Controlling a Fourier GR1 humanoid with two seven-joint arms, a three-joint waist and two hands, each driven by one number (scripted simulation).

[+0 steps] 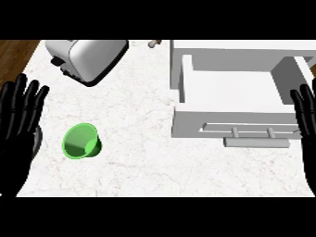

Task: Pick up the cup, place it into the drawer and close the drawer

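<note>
My left robot hand (13, 115) rested open, fingers up, at counter's (153, 171) left edge | my right robot hand (315, 115) open beside the pulled-out drawer (229, 90) | green cup (81, 141) lay tipped on counter, near left robot hand | toaster (88, 53) far-left.

Both hands are plain glossy black: the left hand (11, 121) shows long, slender fingers (18, 95) with faint segment lines across them and a broad black palm that merges into a dark wrist. The right hand (315, 119) has the same black, segmented fingers (305, 104), and no markings, cables or screws can be made out.
</note>
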